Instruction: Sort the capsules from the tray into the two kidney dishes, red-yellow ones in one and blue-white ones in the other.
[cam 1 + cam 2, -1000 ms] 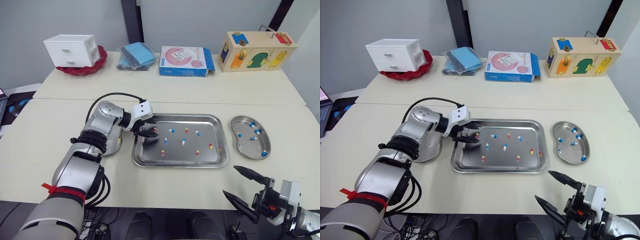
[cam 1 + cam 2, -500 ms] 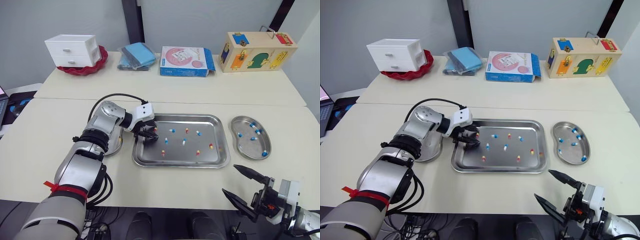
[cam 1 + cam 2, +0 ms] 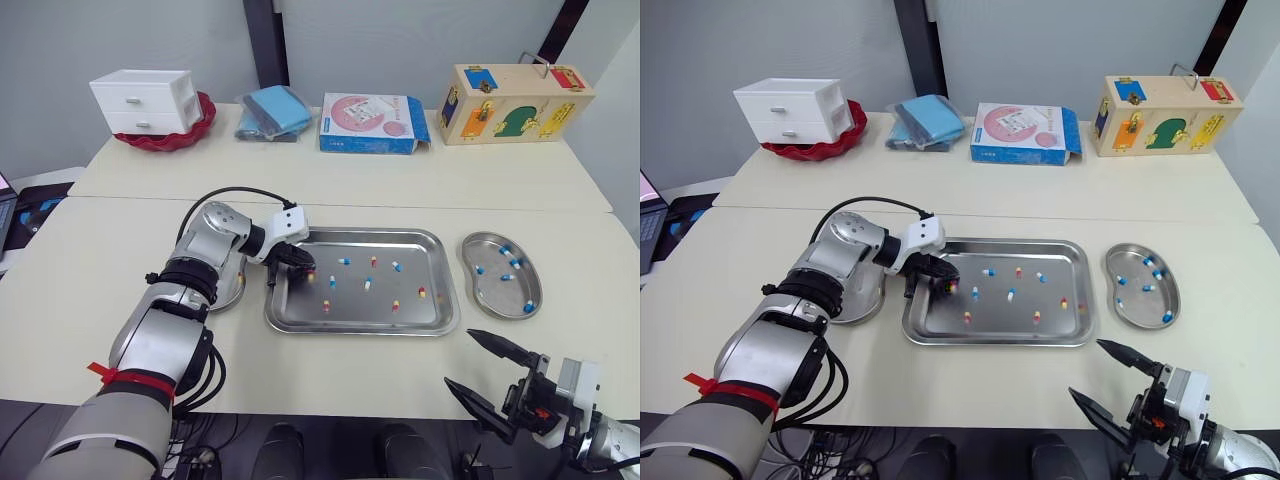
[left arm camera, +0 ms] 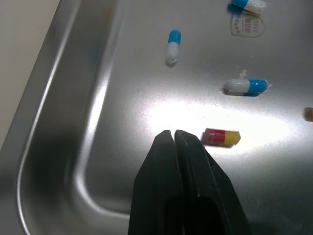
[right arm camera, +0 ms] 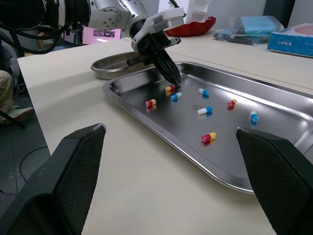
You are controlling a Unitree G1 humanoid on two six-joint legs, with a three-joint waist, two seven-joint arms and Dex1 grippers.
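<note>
Jaws of your left gripper (image 4: 172, 132) are resting clenched, empty, beside a red-yellow capsule (image 4: 221, 137) near the left edge of the tray (image 4: 49, 98), while your right gripper (image 3: 459, 359) is hanging open.

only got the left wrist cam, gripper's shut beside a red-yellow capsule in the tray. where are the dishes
Observer: One dish sits just off the tray's left end; I cannot tell what it holds.
Operator: and the second
Observer: The other dish, off the tray's right end, holds five blue-white capsules.
Operator: right gripper in the way
Observer: No. The right gripper is open near the table's front edge, apart from the tray.
</note>
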